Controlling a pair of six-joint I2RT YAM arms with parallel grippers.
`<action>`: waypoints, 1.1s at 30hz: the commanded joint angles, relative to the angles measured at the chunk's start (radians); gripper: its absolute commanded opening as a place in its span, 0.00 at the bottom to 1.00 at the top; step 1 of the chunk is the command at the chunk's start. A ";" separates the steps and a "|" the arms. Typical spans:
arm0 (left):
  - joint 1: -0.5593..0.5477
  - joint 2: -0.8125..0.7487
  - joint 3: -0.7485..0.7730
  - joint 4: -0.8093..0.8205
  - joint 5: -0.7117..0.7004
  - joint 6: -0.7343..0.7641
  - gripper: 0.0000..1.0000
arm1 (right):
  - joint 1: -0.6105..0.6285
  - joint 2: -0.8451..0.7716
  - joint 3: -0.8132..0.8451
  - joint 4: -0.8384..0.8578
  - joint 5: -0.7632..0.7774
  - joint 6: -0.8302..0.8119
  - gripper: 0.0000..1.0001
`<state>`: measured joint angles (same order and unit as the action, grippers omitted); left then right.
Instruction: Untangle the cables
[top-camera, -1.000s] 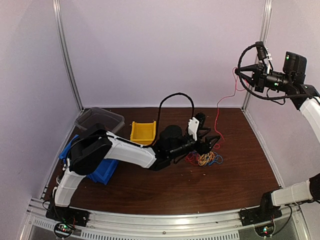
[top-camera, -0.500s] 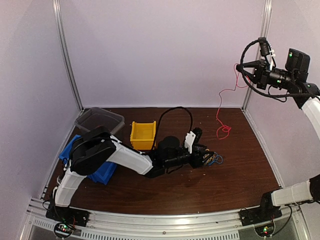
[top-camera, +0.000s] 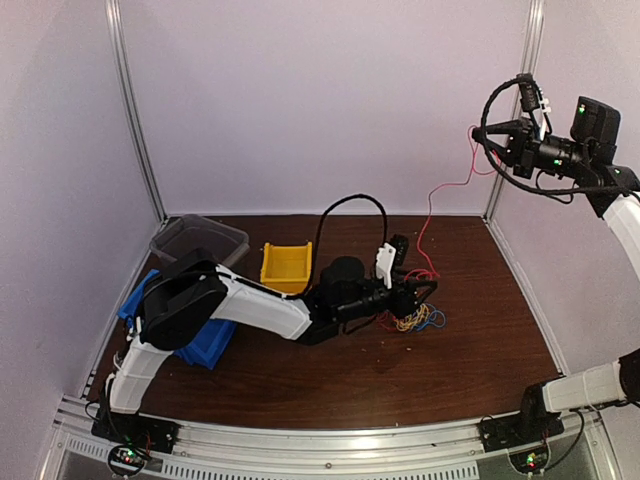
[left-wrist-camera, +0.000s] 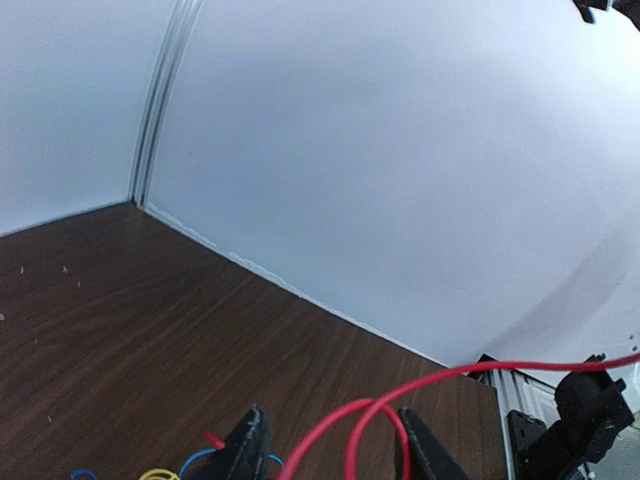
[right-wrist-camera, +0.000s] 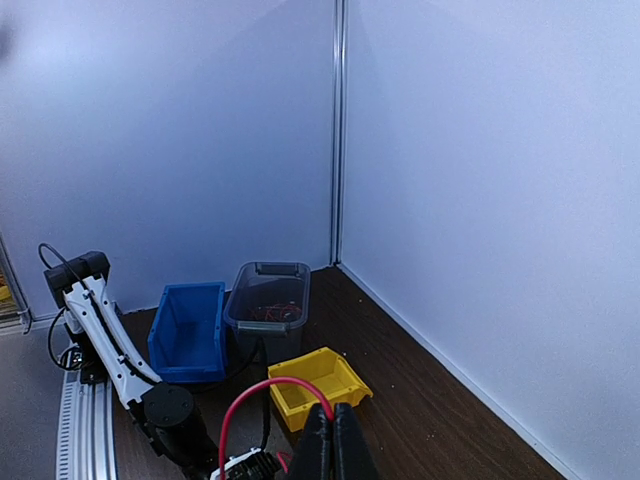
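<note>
Top external view: the brown table (top-camera: 480, 350) carries everything, with the yellow bin (top-camera: 287, 266) standing near its back middle. The left arm (top-camera: 260, 305) lies low across the table, passing just in front of the yellow bin and reaching to its right. The right arm (top-camera: 625, 215) rises far to the right of the bin, raised high above the table by the corner post. The blue bin (top-camera: 213, 345) sits to the left of the yellow bin and nearer the arm bases, partly hidden under the left arm; the clear tub (top-camera: 200, 238) stands to the bin's left, at the back. The bundle of cables (top-camera: 415, 320), red, blue and yellow-orange, lies on the table well right of the yellow bin. The left gripper (top-camera: 418, 292) hangs just over it, its fingers (left-wrist-camera: 248, 450) apart, a loop of the red cable (top-camera: 424, 235) passing between them unclamped. The right gripper (top-camera: 480, 135) is pinched closed on that red cable, which climbs from the bundle to it.
</note>
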<state>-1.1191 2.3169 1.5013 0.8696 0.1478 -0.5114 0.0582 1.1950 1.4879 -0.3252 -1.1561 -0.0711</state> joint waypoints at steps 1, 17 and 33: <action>0.003 0.024 0.077 0.014 0.016 -0.032 0.32 | 0.009 -0.025 -0.006 0.029 -0.015 0.017 0.00; 0.002 0.006 -0.010 0.066 0.054 -0.029 0.15 | 0.009 0.008 0.064 0.068 -0.015 0.059 0.00; 0.003 -0.035 -0.202 0.152 0.029 -0.094 0.00 | -0.045 0.076 0.273 0.102 0.017 0.137 0.00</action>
<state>-1.1191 2.3165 1.3613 0.9504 0.1898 -0.5591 0.0387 1.2480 1.6447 -0.2859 -1.1549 -0.0071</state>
